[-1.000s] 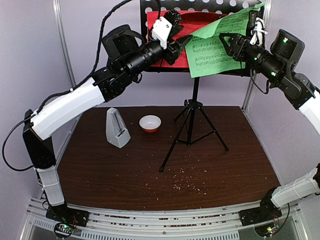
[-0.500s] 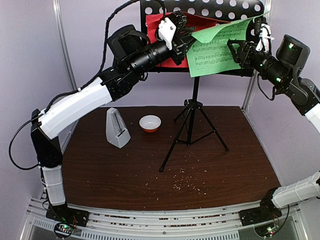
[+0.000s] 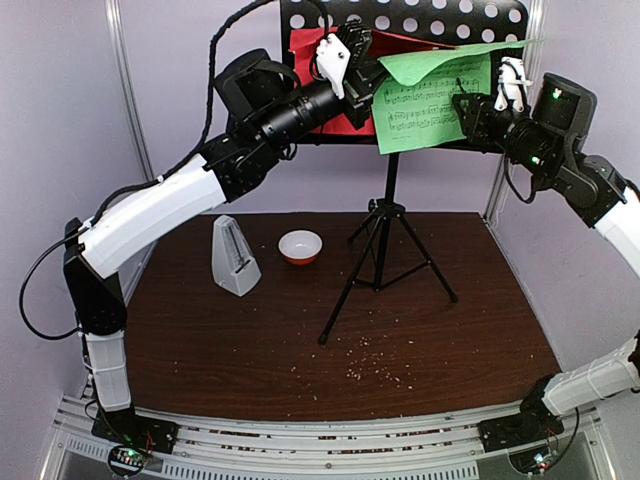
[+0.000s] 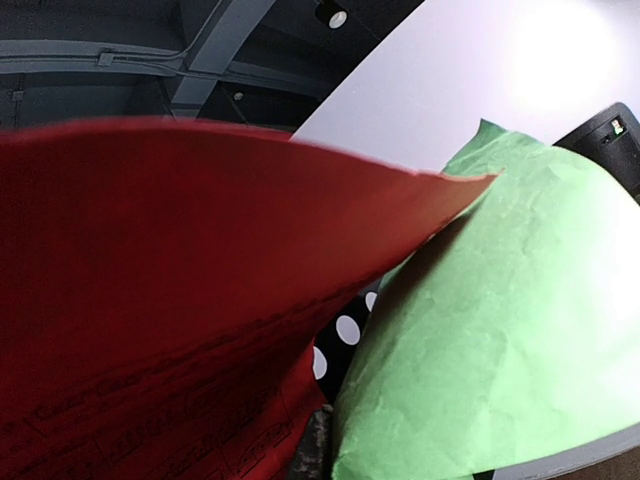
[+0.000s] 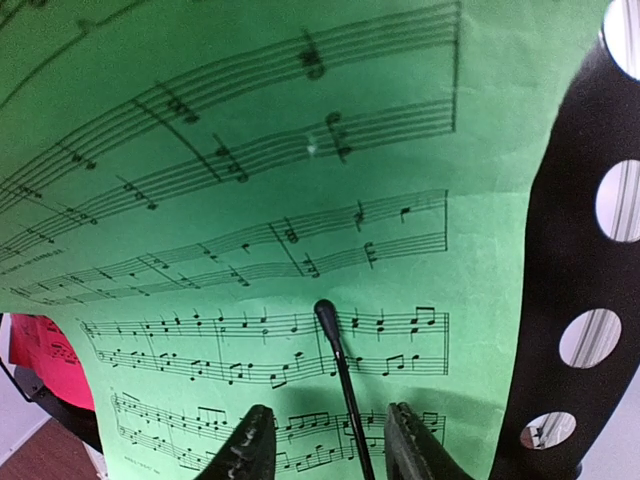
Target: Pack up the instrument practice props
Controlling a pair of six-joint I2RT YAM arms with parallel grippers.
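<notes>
The tall black music stand (image 3: 386,235) holds a red page (image 3: 309,62) and a green page (image 3: 435,98) on its perforated desk (image 3: 440,14). My left gripper (image 3: 357,52) is up at the red page's right edge and shut on it. In the left wrist view the red page (image 4: 150,300) bulges over the lens beside the green page (image 4: 500,340), and the jaws are mostly hidden. My right gripper (image 5: 332,445) is open in front of the green page (image 5: 250,150), with a thin black page-holder rod (image 5: 338,350) between its fingers. The white metronome (image 3: 235,258) stands on the table.
A small white-and-orange bowl (image 3: 300,246) sits right of the metronome. The stand's tripod legs (image 3: 350,290) spread over the table's middle, and crumbs (image 3: 375,362) lie in front of them. Purple walls close in the back and both sides.
My left gripper stayed up at the red page. My right gripper moved in towards the green page and its jaws narrowed. The green page's top flopped forward.
</notes>
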